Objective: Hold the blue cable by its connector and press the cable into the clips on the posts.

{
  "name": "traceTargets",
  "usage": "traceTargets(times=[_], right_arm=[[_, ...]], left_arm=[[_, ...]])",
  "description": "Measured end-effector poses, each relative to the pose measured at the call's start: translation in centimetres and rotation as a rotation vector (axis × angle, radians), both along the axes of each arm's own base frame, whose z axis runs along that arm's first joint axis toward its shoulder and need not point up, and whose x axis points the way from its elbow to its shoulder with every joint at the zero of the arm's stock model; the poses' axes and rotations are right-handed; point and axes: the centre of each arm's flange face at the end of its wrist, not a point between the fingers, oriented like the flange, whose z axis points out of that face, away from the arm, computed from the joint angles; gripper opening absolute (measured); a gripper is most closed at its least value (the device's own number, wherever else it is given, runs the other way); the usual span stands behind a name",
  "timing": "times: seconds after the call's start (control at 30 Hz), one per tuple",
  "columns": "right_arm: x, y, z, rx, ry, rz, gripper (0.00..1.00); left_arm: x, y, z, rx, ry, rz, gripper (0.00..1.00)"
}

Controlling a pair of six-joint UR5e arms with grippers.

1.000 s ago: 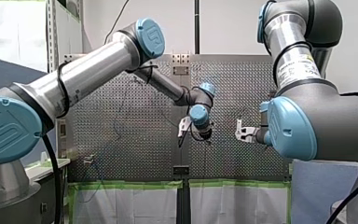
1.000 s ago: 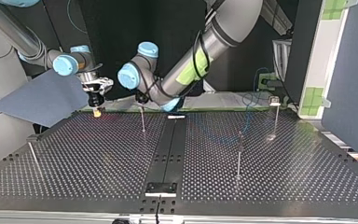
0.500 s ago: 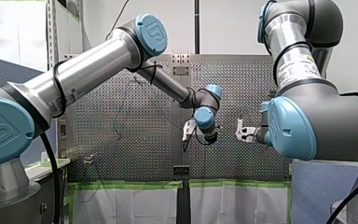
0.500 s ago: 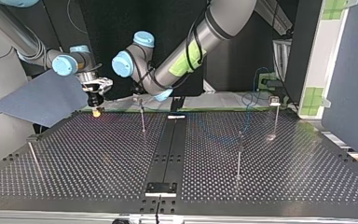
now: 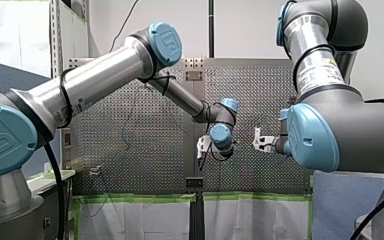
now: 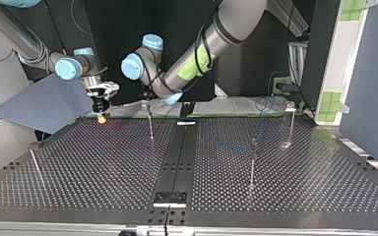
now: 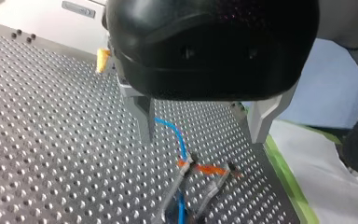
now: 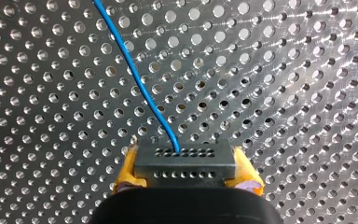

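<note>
In the right wrist view my right gripper [image 8: 185, 170] is shut on the black connector [image 8: 184, 157], a yellow pad on each side. The blue cable [image 8: 135, 70] runs from the connector over the perforated plate. In the left wrist view my left gripper [image 7: 200, 137] stands open above a thin post whose clip [image 7: 186, 164] has orange marks. The blue cable [image 7: 173, 133] passes between its metal fingers [image 7: 144, 116] and meets that clip. In the front view my left gripper [image 5: 201, 148] hangs near the middle and my right gripper [image 5: 257, 142] to its right.
In the top view several thin posts stand on the perforated table [image 6: 103, 187]: one near the middle [image 6: 150, 125], two on the right [image 6: 252, 164] [image 6: 290, 123], one at the left [image 6: 34, 164]. My right gripper's yellow pads [image 6: 101, 118] hover at the far edge.
My left arm has swung right and slightly down in the front view, left in the top view, over the middle post. My right arm has stayed put.
</note>
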Motion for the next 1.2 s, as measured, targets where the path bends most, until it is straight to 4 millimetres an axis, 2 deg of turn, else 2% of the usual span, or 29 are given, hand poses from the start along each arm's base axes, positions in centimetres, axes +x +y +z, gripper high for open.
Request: traceTargets(times=[0.47,0.83,1.2], right_arm=[[0.0,0.0,0.0,0.001,0.0,0.001,0.0],[0.0,0.0,0.0,0.0,0.001,0.001,0.0],[0.0,0.0,0.0,0.0,0.0,0.0,0.0]], left_arm=[[0.3,0.0,-0.4,-0.034,-0.037,0.052,0.98],[0.3,1.7,-2.9,-0.057,-0.036,0.069,0.98],[0.7,2.0,-3.1,-0.066,-0.056,0.073,0.98]])
